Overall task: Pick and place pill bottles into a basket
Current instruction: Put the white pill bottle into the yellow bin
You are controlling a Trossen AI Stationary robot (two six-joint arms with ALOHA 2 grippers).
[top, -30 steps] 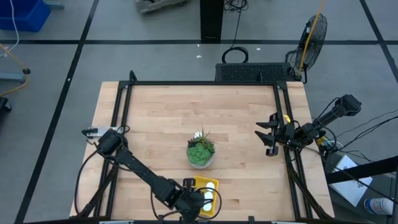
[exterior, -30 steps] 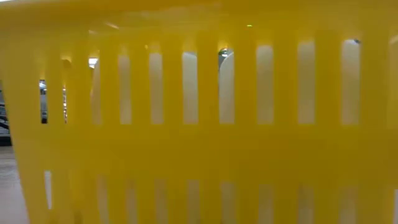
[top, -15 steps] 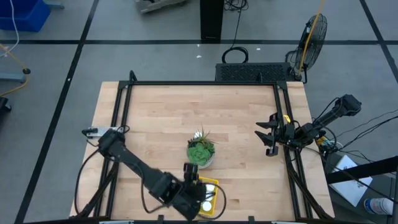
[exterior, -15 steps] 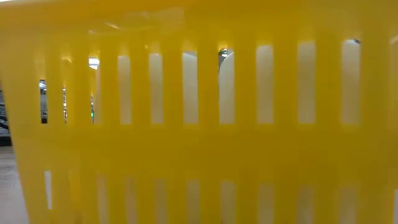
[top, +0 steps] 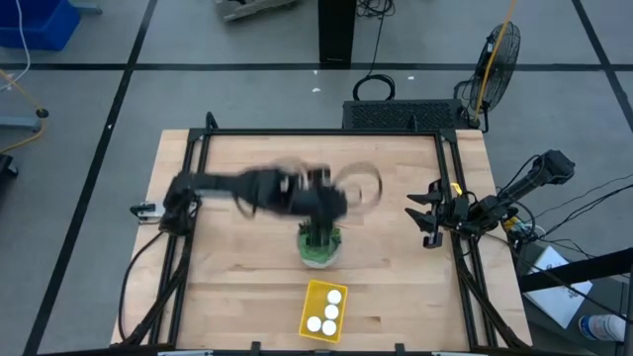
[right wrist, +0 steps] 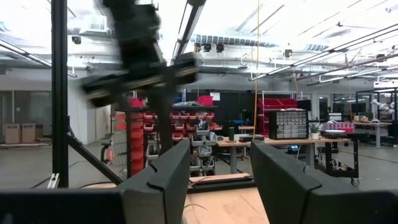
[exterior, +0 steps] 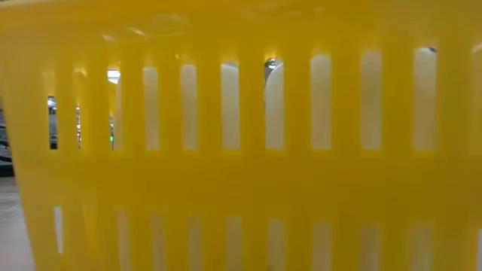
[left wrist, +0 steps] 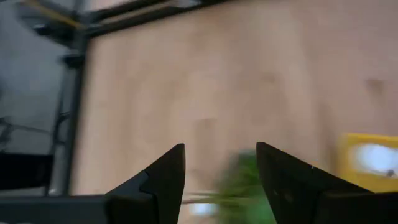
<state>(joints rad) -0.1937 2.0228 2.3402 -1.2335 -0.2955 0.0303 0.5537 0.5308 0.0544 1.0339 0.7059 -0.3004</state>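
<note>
We see the yellow basket [top: 323, 310] near the front edge of the table, with four white pill bottles [top: 327, 312] inside it. The left gripper [left wrist: 219, 163] is above the potted plant [top: 319, 244], its jaws a little apart and empty. The right gripper [top: 427, 214] waits at the right edge, jaws partly open, holding nothing.

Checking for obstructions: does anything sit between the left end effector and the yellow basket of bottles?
Yes. The potted plant stands on the table between the left end effector and the basket, which holds four bottles.
</note>
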